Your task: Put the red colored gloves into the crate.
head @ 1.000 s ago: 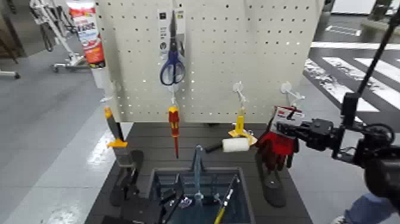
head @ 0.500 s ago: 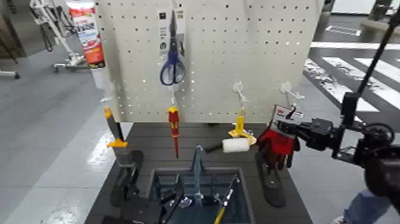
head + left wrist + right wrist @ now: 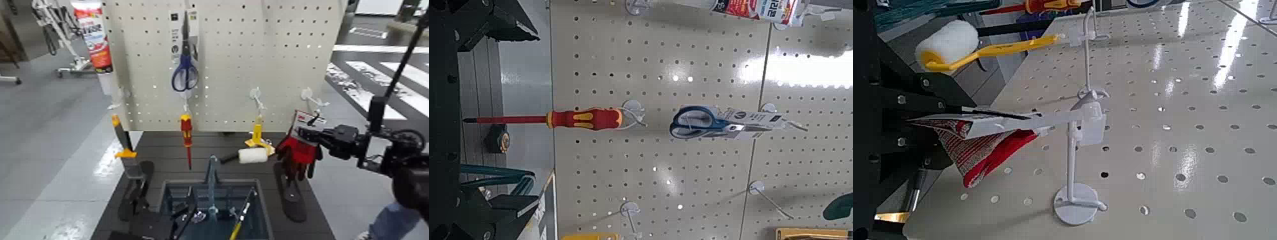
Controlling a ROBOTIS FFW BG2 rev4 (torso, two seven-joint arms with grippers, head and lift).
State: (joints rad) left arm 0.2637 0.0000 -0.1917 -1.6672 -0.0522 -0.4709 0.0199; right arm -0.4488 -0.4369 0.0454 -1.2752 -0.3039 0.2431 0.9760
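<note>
gloves (image 3: 298, 158) higher in closed claw (image 3: 304, 134)

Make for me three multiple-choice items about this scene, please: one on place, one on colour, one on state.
1. The red screwdriver hangs:
A) in the crate
B) below the scissors
C) right of the roller

2. The scissors' handles are:
A) yellow
B) green
C) blue

3. The right gripper is:
A) wide open
B) shut on the gloves
C) empty

1 B: the head view shows it under them.
2 C: both loops look blue.
3 B: its jaws clamp the gloves' card.
</note>
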